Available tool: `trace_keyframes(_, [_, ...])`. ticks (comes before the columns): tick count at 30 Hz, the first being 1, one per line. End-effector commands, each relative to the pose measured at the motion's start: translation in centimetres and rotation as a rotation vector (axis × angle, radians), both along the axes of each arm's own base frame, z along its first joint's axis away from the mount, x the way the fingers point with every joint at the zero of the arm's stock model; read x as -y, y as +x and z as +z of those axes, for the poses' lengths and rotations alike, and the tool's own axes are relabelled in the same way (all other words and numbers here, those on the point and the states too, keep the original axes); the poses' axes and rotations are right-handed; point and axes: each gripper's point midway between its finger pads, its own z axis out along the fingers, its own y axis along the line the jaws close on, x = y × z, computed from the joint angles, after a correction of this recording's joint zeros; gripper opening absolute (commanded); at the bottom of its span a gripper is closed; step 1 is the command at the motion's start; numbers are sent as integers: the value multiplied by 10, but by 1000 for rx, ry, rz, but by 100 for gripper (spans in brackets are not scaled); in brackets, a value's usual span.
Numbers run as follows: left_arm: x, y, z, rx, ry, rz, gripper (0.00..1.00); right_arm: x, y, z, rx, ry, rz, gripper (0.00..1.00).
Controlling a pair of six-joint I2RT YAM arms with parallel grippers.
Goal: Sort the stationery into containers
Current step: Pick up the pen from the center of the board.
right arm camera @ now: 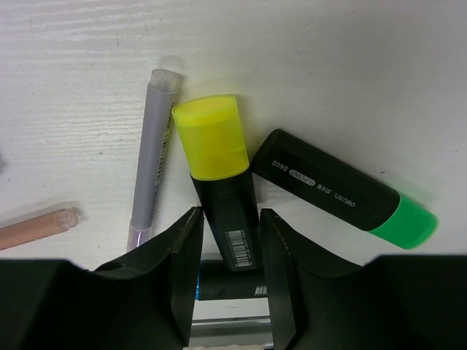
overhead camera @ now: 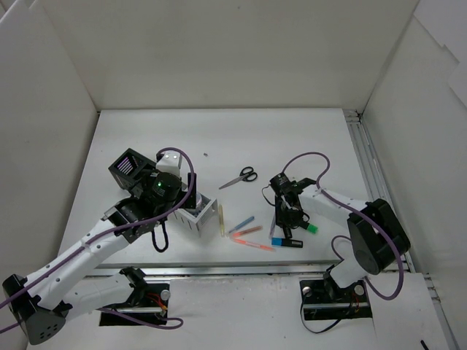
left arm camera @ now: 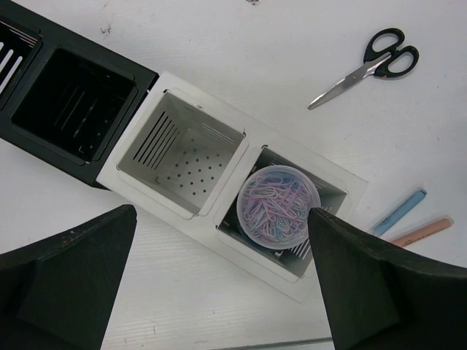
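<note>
Straddles the yellow highlighter [right arm camera: 211, 142] with the right end effector [right arm camera: 228, 222], fingers [right arm camera: 182, 262] still part open on both sides of its black barrel.

Lies flat on the white table [right arm camera: 328, 58], long axis running straight out from between the fingers, yellow cap pointing away. Sits between a green highlighter [right arm camera: 336, 189], slanted just past one finger, and a pale pen [right arm camera: 153, 160], nearly parallel past the other. Gapes wide and empty at the left end effector [left arm camera: 222, 219], above the clear jar [left arm camera: 277, 208] standing in the end white box of the containers [left arm camera: 248, 138]. Closes in with plain white walls [overhead camera: 219, 51].
</note>
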Motion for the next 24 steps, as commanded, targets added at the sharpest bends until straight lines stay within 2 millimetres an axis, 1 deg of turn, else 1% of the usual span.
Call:
trace_keyframes(1, [2, 7, 12, 43, -30, 7, 99, -4, 2, 4, -7, -3, -5, 33])
trace_keyframes(5, [-1, 9, 11, 45, -28, 16, 100, -4, 1, 3, -25, -8, 13, 32])
trace_keyframes(11, [-6, 6, 10, 42, -22, 35, 100, -6, 0, 0, -78, -23, 50, 35])
trace_keyframes(12, [-8, 5, 9, 42, -21, 43, 99, -7, 2, 2, -79, -22, 53, 36])
trace_keyframes(14, [-11, 5, 10, 46, -19, 53, 99, -6, 0, -1, -106, -38, 65, 34])
trace_keyframes(15, [-12, 4, 11, 49, -22, 57, 100, -7, 2, 1, -106, -39, 64, 32])
trace_keyframes(16, [-13, 3, 11, 51, -23, 58, 100, -5, 0, -1, -120, -48, 62, 29])
trace_keyframes(17, [-14, 3, 10, 52, -20, 64, 100, -5, 0, -1, -121, -52, 63, 23])
trace_keyframes(19, [-18, 3, 12, 59, -24, 75, 99, -5, 1, 0, -117, -52, 60, 16])
trace_keyframes(20, [-19, 3, 12, 60, -22, 77, 99, -4, 2, 0, -114, -52, 59, 10])
trace_keyframes(22, [-20, 2, 13, 62, -25, 78, 100, -8, 5, 2, -102, -43, 75, 5])
trace_keyframes(24, [-22, 1, 15, 67, -28, 81, 100, -16, 12, 10, -66, -13, 91, 1])
